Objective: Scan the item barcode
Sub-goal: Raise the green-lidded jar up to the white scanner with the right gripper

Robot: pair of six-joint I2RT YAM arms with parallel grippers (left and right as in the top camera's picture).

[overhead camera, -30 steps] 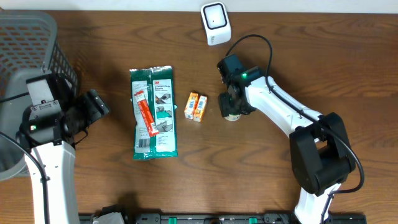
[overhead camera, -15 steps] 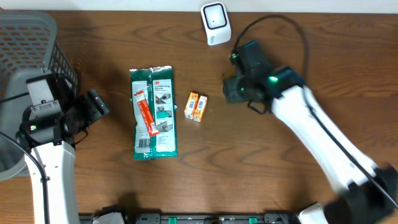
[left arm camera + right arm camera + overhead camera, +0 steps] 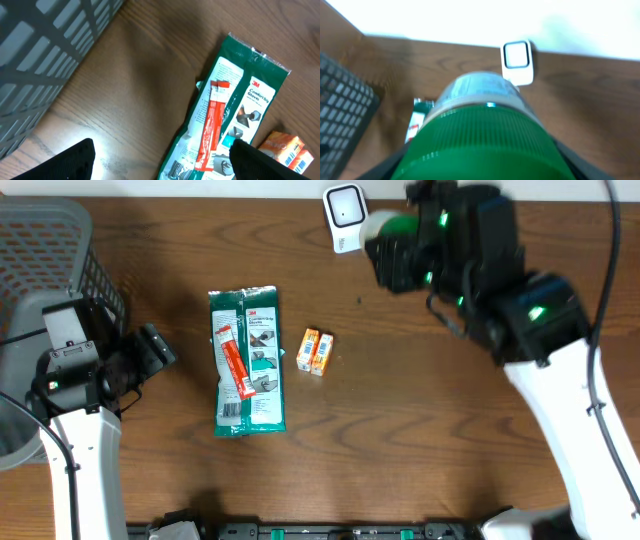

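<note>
My left gripper [image 3: 161,165] hangs with fingers apart, well away. The white scanner [image 3: 516,61] sits just ahead of the green jar [image 3: 480,115] clamped in my right gripper, its long axis aimed there; the barcode is probably blurred out.

I count one green-capped container [image 3: 480,145], one white scanner [image 3: 346,217] and one grey basket [image 3: 50,240]. On the table there are two small orange boxes [image 3: 316,352] and one green glove packet [image 3: 255,385]. One red strip [image 3: 233,365] lies on that packet, whether loose or printed I cannot tell.
</note>
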